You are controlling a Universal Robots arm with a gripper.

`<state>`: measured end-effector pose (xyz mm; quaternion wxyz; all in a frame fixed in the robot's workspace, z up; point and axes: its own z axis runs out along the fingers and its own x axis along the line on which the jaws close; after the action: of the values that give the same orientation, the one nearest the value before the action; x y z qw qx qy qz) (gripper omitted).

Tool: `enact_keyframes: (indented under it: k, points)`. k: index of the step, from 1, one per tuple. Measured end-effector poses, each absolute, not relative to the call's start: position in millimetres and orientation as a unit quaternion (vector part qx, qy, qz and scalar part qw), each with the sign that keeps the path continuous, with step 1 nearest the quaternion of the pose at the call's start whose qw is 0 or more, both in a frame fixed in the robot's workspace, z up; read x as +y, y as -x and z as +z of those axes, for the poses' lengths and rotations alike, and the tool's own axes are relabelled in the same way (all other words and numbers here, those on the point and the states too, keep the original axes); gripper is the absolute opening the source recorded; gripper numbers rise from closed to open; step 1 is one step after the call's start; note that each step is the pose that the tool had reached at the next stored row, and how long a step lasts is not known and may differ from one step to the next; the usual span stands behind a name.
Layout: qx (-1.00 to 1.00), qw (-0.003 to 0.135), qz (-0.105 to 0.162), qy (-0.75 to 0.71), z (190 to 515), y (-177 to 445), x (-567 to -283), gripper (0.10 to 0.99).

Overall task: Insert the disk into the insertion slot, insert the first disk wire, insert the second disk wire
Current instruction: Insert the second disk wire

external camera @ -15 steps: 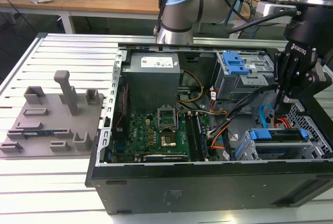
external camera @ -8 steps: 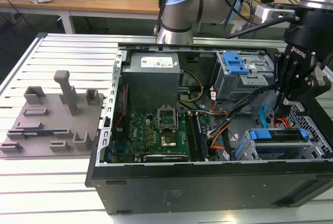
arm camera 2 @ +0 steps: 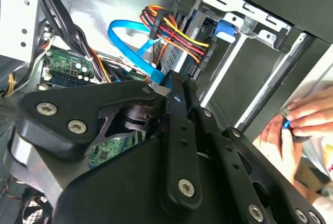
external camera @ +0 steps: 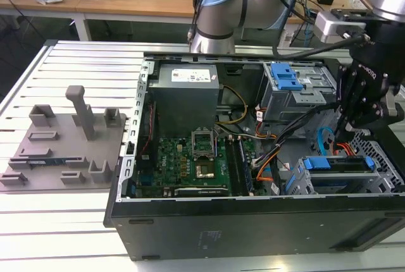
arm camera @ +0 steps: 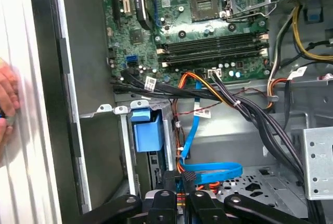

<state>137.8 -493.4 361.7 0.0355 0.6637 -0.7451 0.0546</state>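
White slatted bench [external camera: 76, 221] carries the open PC case [external camera: 253, 221]. Disk [external camera: 338, 164] already sits in the insertion slot [external camera: 386, 158], blue caddy showing. Gripper [arm camera: 183, 181] fingers look pinched together at the blue data cable [arm camera: 208, 171] connector, right behind the disk. 1 hand [arm camera 2: 296, 125] outside the case.

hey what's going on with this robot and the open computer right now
A robot arm has its gripper reaching down into an open computer case, at the corner near the exterior view's right where the disk in its blue caddy already sits in the insertion slot. In both wrist views the gripper's tip is down at the back of the disk among the blue flat cable and the coloured power wires. A person's hand rests just outside the case.
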Motion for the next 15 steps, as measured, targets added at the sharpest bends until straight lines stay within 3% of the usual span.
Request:
enact_keyframes:
  k: [9, 15]
  points:
    - [-0.742, 0.017, 0.034, -0.669, 357, -139, -505, 0.161]
    - [-0.741, 0.013, 0.027, -0.670, 355, -146, -517, 0.161]
